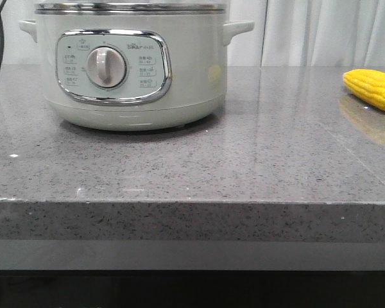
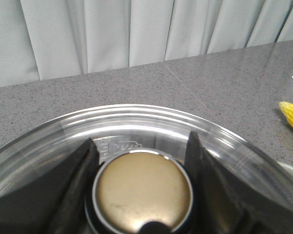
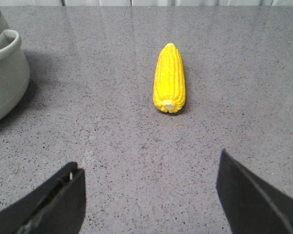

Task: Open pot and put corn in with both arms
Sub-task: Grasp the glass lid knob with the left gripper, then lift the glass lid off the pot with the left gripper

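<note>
From the front we see the pale-green pot [image 1: 129, 64] on the grey desk [image 1: 244, 160], the corn [image 1: 373, 88] well apart at its right. Our left pincer [image 2: 142, 161] straddles the lid's brass knob [image 2: 143, 192], 2 fingers [image 2: 83, 170] beside it; contact unclear. Our right pincer [image 3: 149, 195] is spread wide, short of the corn [image 3: 170, 78].

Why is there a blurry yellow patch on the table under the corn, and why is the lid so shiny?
Front view: the polished table mirrors the corn. Left wrist view: light glares off the glass lid and its knob. Right wrist view: the corn casts only a soft shadow.
</note>
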### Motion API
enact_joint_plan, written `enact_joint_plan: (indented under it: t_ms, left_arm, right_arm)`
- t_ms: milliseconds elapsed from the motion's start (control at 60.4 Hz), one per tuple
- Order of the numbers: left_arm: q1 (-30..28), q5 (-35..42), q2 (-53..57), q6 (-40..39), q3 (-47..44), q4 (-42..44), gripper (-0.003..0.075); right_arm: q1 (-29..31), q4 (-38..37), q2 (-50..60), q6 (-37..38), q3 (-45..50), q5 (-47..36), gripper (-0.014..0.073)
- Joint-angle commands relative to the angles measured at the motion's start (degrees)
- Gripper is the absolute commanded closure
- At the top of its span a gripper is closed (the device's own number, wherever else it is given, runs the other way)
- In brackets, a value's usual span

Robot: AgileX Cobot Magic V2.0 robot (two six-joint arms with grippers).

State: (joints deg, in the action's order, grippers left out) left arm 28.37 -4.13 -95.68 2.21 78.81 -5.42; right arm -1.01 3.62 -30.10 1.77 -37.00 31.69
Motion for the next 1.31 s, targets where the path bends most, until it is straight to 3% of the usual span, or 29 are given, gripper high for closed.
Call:
enact_joint_plan:
  t_ms: [0, 248, 546, 762, 1292]
  left_arm:
    - [0.3, 4.7, 2.1, -0.7, 1.8, -0.7, 0.0494]
    - [0.4, 4.1, 3.7, -0.7, 4.1, -0.8, 0.0499]
    - [0.2, -4.6, 11.8, -0.7, 7.8, -0.7, 0.0499]
    - [-2.2, -15.5, 20.7, -0.7, 7.4, -0.9, 0.0499]
    - [-11.8, -17.3, 49.7, -0.9, -20.9, -0.8, 0.0499]
  right_arm:
    - [0.2, -0.4, -0.7, -0.6, -1.6, -4.1, 0.002]
    - [0.2, -0.4, -0.7, -0.6, -1.6, -4.1, 0.002]
    - [0.2, -0.4, -0.7, -0.6, -1.6, -4.1, 0.002]
    - [0.2, -0.4, -0.7, -0.6, -1.6, -4.1, 0.002]
    - [0.2, -0.4, -0.7, -0.6, -1.6, -3.8, 0.002]
